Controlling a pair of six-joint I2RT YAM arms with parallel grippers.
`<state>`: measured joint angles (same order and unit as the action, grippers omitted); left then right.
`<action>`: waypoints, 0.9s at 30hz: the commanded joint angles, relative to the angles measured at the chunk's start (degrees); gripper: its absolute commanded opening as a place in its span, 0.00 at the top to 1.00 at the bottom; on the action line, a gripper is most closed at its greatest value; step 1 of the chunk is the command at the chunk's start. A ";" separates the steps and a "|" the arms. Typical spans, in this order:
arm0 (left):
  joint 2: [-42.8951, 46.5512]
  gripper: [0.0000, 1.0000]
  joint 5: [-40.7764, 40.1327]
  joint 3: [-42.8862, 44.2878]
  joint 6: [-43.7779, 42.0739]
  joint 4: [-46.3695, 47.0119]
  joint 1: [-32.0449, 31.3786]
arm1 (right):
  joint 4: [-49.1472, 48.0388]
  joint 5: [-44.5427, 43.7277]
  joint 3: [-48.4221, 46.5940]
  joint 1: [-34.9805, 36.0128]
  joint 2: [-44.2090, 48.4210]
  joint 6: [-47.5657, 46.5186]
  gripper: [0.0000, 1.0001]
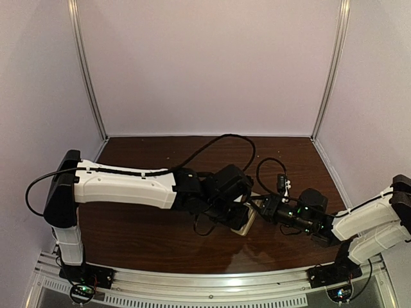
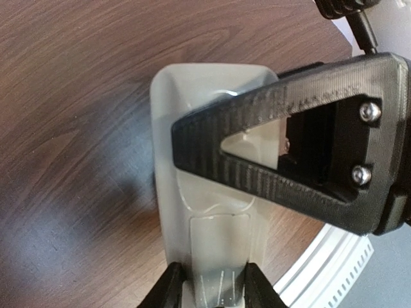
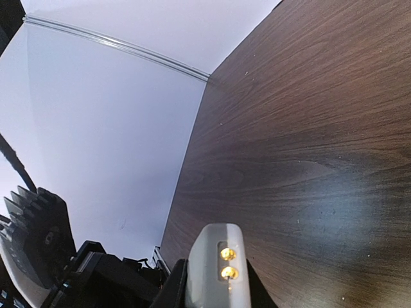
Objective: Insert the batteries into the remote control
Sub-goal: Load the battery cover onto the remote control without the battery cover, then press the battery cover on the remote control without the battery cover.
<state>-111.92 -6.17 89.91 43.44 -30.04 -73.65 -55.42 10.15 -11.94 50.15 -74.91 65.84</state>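
Remote control (image 1: pixel 248 222) sits mid-table, a bit right of centre and closer to the near edge than the far one. Beige back faces up, with the recessed bay showing in the left wrist view (image 2: pixel 186 160). Can't tell if it's flat on the table (image 1: pixel 160 237) or slightly lifted.

Left gripper (image 1: pixel 235 209) is clamped on one end of the remote, with a fingertip on each long side (image 2: pixel 215 290).

Right gripper (image 1: pixel 265 206) comes in from the right edge, right beside the left one. One of its black triangular fingers (image 2: pixel 257 181) hangs over the bay and hides part of it.

In the right wrist view the right gripper (image 3: pixel 215 290) is closed on a pale grey piece (image 3: pixel 215 244). Two small gold round ends (image 3: pixel 225 254) show in a dark slot on its face. Probably the batteries end-on, but I can't confirm that. Contact between that piece and the remote is also unclear, since the finger blocks it.
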 commanded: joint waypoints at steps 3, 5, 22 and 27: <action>-0.64 0.61 0.25 0.02 0.23 0.70 0.87 | -4.59 1.27 0.88 0.02 3.36 1.78 1.00; -0.37 0.58 -0.04 -0.04 0.09 0.74 0.87 | -5.35 1.67 1.12 -0.17 3.23 2.45 1.00; 6.71 0.03 3.81 -7.53 -2.58 10.92 0.96 | -4.36 3.12 2.79 -1.17 5.19 2.85 1.00; 12.88 0.03 8.55 -15.68 -3.36 20.36 1.43 | -3.37 6.29 2.74 -1.78 6.04 1.90 1.00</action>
<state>-105.25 -2.26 79.50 41.50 -19.84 -72.95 -57.98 13.30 -9.63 49.01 -70.26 68.25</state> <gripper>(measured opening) 0.974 0.228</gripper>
